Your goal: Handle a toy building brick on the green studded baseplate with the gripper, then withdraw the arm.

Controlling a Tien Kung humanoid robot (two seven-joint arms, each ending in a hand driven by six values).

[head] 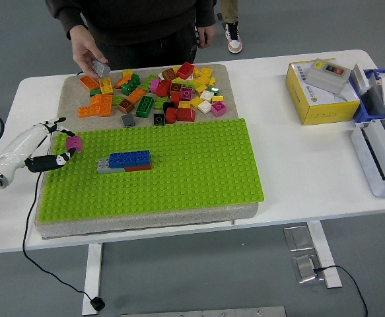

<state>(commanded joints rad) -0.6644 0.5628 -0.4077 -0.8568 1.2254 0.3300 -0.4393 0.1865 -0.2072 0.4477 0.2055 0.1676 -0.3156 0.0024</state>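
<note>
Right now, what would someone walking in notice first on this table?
Probably the bright green studded baseplate in the middle, bearing a short stack of blue, grey and red bricks toward its left. Behind it lies a colourful heap of loose bricks, where a person's hand holds a grey brick. At the baseplate's left edge, the robot's white left hand pinches a small magenta brick.
</note>
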